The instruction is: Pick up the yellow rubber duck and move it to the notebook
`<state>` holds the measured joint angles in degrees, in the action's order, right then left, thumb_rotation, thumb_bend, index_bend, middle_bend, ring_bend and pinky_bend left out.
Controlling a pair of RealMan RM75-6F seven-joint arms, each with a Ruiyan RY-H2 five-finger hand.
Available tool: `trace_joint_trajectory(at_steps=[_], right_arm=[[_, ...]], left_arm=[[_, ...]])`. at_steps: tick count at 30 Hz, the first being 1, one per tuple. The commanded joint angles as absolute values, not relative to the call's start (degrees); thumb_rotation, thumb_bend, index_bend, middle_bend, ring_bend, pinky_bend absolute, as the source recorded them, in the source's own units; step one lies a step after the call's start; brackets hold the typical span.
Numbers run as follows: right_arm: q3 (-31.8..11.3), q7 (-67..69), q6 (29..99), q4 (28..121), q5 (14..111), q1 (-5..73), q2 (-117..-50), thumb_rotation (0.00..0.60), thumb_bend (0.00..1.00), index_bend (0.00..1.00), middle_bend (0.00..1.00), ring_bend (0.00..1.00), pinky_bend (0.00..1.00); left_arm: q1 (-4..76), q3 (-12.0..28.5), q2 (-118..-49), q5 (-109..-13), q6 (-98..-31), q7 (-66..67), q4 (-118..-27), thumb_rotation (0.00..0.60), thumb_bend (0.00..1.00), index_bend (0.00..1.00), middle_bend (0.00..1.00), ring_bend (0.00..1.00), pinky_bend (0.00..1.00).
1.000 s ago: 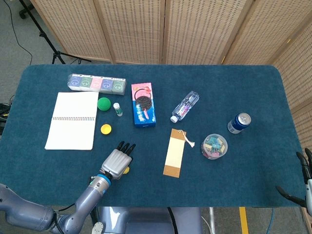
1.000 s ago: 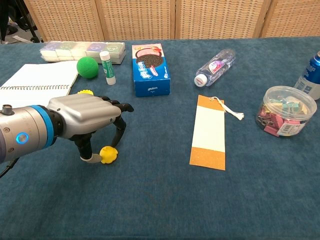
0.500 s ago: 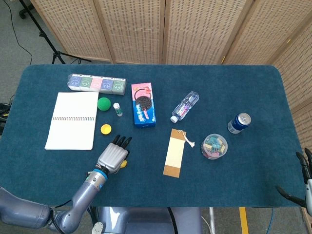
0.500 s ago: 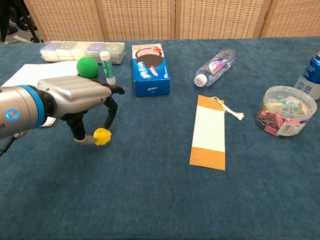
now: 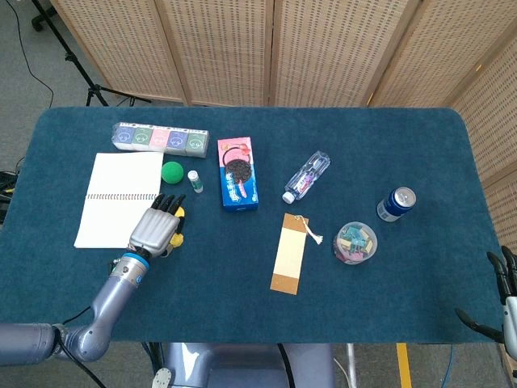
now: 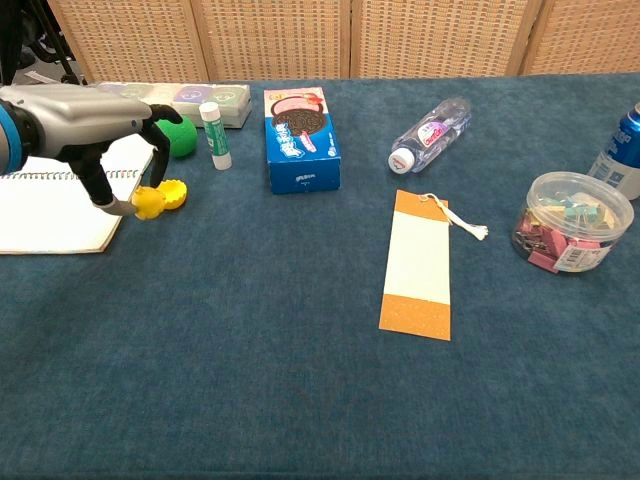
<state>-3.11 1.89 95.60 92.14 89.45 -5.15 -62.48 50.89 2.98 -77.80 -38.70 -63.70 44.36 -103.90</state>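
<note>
My left hand [image 5: 155,229] pinches the small yellow rubber duck [image 6: 148,203] between thumb and a finger, holding it just above the cloth. The duck [image 5: 175,239] hangs at the right edge of the white spiral notebook [image 5: 121,198], close to a yellow disc [image 6: 176,191] lying on the table. In the chest view the left hand [image 6: 78,112] reaches in from the left over the notebook [image 6: 45,215]. My right hand [image 5: 502,303] shows only at the lower right corner, off the table, fingers spread and holding nothing.
A green ball [image 5: 172,171] and a glue stick [image 5: 195,181] stand just beyond the hand, with a strip of coloured pots [image 5: 159,138] behind. A cookie box [image 5: 237,184], bottle [image 5: 307,175], bookmark [image 5: 290,253], clip jar [image 5: 355,242] and can [image 5: 396,204] lie to the right.
My left hand has lifted the duck off the cloth and carried it left and away from me, from the table's front area to the notebook's right edge. The right hand has stayed put.
</note>
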Motion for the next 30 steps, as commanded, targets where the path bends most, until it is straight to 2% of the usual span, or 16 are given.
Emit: trace_joint_trajectory(at_steps=[1,11,17,30], right_arm=[[-3.1,1.7,95.5,92.2,89.4,-5.1,-62.5,0.600,0.00,0.03,0.00,0.00,0.00],[-3.0,1.3,95.3,92.5,89.4,-5.0,-62.5,0.600,0.00,0.03,0.00,0.00,0.00],[-3.0,1.2,95.2,92.5,89.5,-5.0,-62.5,0.600,0.00,0.03,0.00,0.00,0.00],[-3.0,1.3,95.0,92.5,89.3,-4.9,-62.5,0.600,0.00,0.03,0.00,0.00,0.00]], left_arm=[[50.5,3.6,-76.7,-38.8,-62.5,42.6,-102.1,0.600,0.29,0.61,0.00,0.00,0.00],[50.1,4.6,-76.0,-38.9,-60.5,39.7,-96.5,0.600,0.29,0.62,0.00,0.00,0.00],[50.0,5.2,-78.1,-38.6,-58.7,37.6,-91.9,0.600,0.29,0.63,0.00,0.00,0.00],[50.0,6.4,-83.4,-40.8,-59.0,36.2,-85.3,0.600,0.29,0.63,0.00,0.00,0.00]])
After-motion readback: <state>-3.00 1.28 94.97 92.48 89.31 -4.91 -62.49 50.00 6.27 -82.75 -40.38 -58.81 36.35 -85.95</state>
